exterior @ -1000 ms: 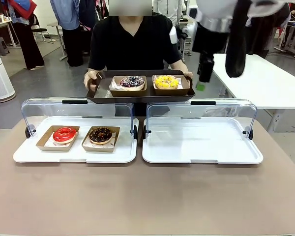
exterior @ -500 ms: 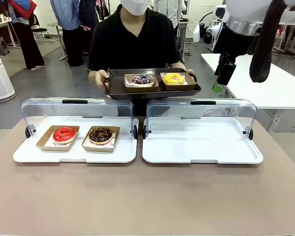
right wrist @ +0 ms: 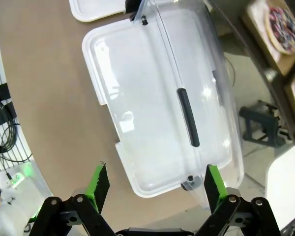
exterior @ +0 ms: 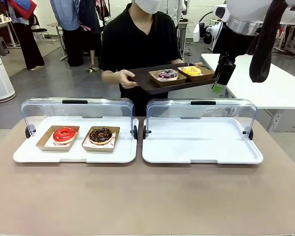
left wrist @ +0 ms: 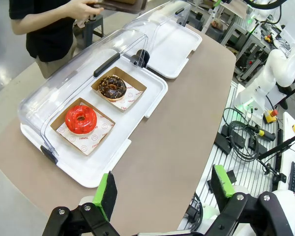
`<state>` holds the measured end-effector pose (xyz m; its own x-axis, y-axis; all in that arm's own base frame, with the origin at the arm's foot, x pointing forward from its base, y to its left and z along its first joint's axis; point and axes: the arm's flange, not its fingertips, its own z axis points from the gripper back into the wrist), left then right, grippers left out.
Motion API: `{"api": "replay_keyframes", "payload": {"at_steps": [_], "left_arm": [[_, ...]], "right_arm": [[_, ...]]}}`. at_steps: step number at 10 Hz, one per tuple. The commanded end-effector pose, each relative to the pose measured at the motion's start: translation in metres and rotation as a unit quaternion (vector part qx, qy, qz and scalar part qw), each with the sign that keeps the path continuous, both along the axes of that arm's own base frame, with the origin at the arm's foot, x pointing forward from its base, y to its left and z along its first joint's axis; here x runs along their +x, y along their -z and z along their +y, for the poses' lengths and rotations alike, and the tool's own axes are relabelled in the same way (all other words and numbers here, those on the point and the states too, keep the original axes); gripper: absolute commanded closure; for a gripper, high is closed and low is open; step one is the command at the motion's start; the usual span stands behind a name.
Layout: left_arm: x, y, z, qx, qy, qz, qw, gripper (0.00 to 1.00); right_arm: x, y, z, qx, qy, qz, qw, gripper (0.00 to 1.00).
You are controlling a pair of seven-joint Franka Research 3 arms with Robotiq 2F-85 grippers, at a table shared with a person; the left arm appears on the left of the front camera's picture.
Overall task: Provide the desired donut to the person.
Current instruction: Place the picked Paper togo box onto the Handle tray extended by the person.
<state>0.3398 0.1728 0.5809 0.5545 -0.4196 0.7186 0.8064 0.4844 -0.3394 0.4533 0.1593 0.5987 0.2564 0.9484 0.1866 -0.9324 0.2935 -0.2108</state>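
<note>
A brown tabletop [exterior: 147,196] stood in an open workroom, with a white table at 2 o'clock and other people farther off. Two white display trays lay side by side on it, each with its clear domed lid swung back toward the far edge, presumably so that their contents could be reached from above. The left tray [exterior: 24,156], at 10 o'clock, carried two cardboard boats: a red-glazed donut [exterior: 64,133] and, just beside it toward the centre, a chocolate donut [exterior: 101,134]. The right tray [exterior: 201,157] held nothing. Beyond the trays at 12 o'clock the person [exterior: 137,39] held a dark serving tray [exterior: 142,81] level in both hands, tilted toward 1 o'clock; it bore a purple-iced donut [exterior: 167,74] and a yellow donut [exterior: 191,71], each in its own boat, evidently kept flat so the boats would not slide. Which donut was desired could not be judged.

The right claw [right wrist: 156,183] hung high above the right tray's lid, near the serving tray's right end in the front view; its green pads stood fully apart and gripped nothing. The left claw [left wrist: 164,191] hovered above the tabletop's near edge beside the left tray, its jaws likewise wide and empty, touching nothing.
</note>
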Motion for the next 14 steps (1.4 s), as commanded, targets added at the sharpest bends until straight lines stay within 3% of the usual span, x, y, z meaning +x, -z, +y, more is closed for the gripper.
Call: {"api": "replay_keyframes", "payload": {"at_steps": [1,13,14], "left_arm": [[-0.001,0.0,0.0,-0.003,0.002,-0.003,1.0,0.0],[-0.001,0.0,0.0,-0.003,0.002,-0.003,1.0,0.0],[-0.001,0.0,0.0,-0.003,0.002,-0.003,1.0,0.0]], "right_arm": [[0.001,0.001,-0.001,-0.002,0.0,0.001,1.0,0.0],[0.0,0.0,0.0,0.001,0.0,0.0,1.0,0.0],[0.001,-0.001,-0.023,0.064,-0.049,-0.018,0.997,0.0]]}}
